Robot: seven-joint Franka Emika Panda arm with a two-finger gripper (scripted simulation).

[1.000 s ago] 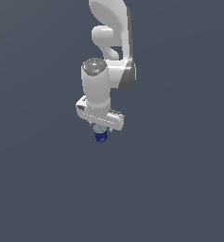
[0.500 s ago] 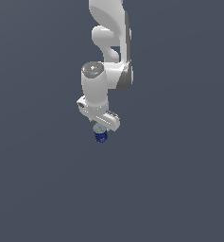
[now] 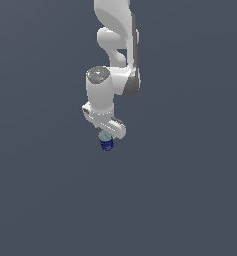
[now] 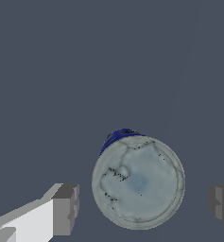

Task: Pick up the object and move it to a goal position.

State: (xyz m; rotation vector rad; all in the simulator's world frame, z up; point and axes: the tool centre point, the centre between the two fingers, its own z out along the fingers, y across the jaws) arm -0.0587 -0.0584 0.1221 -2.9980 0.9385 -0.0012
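Observation:
The object (image 4: 138, 182) is a small blue cup seen from straight above in the wrist view, its pale round top facing the camera and a sliver of blue wall showing. In the exterior view the object (image 3: 106, 145) stands on the grey floor directly under the white hand. My gripper (image 4: 144, 205) is open, with one grey finger (image 4: 66, 210) on each side of the cup and a clear gap between each finger and the cup's rim. In the exterior view the gripper (image 3: 106, 138) is mostly hidden by the hand above it.
A plain dark grey floor (image 3: 190, 200) surrounds the cup on every side. The white arm (image 3: 115, 45) rises from the hand toward the top of the exterior view.
The hand has turned about its vertical axis over the cup, and the wrist has shifted slightly. The cup has stayed in the same spot.

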